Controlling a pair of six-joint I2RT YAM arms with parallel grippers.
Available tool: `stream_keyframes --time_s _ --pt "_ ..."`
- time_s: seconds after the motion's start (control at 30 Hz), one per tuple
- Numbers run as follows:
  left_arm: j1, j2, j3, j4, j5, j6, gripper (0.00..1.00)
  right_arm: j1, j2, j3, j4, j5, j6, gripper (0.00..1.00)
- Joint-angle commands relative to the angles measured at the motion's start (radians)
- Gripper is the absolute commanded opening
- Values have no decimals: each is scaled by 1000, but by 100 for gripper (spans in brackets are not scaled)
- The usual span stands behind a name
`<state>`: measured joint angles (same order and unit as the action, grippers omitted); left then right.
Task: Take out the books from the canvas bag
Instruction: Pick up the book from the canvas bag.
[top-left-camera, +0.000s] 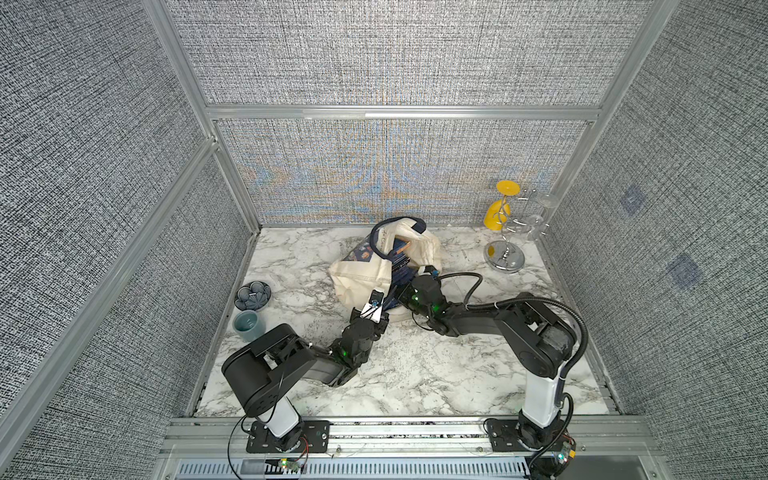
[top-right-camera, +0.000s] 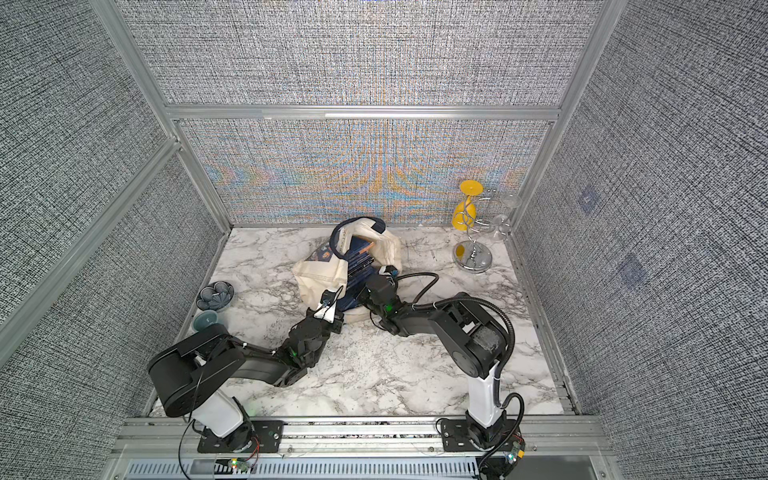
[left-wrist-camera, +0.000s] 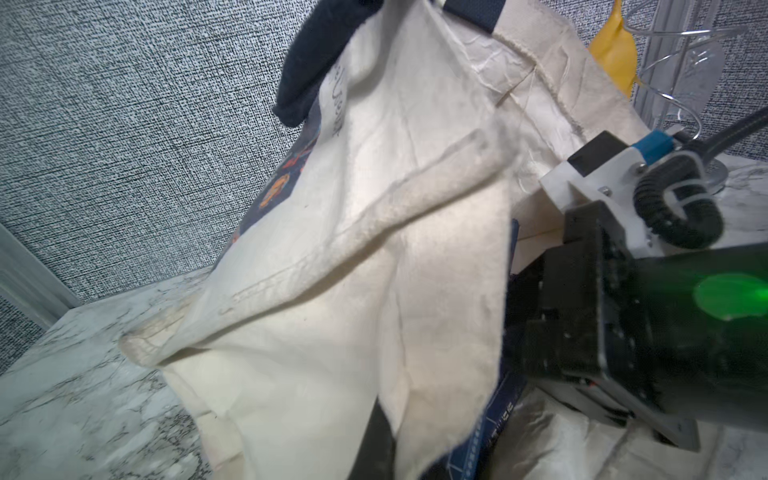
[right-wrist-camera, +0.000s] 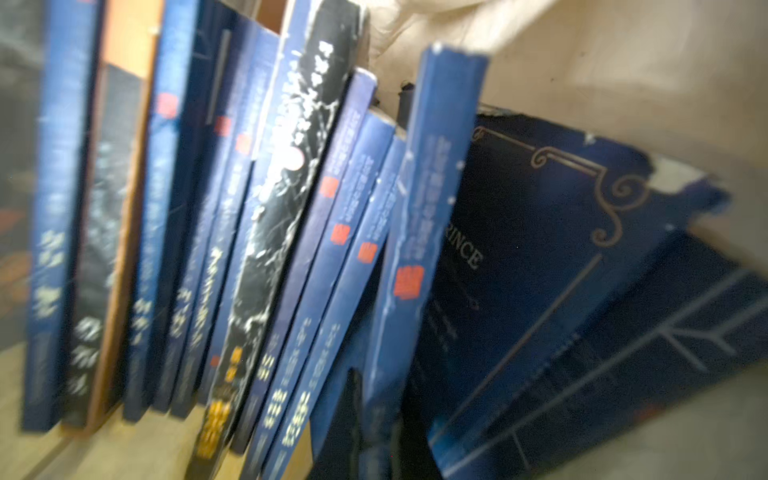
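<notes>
On the cover of a dark blue book (right-wrist-camera: 540, 257) the pale capitals "RINCE" are read, the word's start being hidden behind a neighbouring spine. Pale characters and red square marks are carried on the spines of the books (right-wrist-camera: 332, 249), too blurred to be read. Dark script on the canvas bag (left-wrist-camera: 374, 174) cannot be made out.

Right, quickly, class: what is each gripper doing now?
Left gripper: shut, pinching the canvas bag cloth.
Right gripper: shut among the books, gripping a blue one.
</notes>
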<state>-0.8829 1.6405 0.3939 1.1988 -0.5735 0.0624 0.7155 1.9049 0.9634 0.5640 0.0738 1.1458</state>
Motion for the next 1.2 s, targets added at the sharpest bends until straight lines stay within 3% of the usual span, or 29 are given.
stream_keyframes --time_s 0.0,0.6,0.97,1.17 --pt "-3 12 2 92 -45 10 0 9 -39 0 31 -71 -106 0" --pt "-1 78 -12 200 -151 -3 0 0 -322 -56 -102 -169 -313 0" --pt "-1 71 -19 199 -179 -16 0 -28 -586 -170 -197 -186 -388 0" --pt "-1 50 -36 192 -200 -45 0 -33 -817 -285 -323 -37 -417 0"
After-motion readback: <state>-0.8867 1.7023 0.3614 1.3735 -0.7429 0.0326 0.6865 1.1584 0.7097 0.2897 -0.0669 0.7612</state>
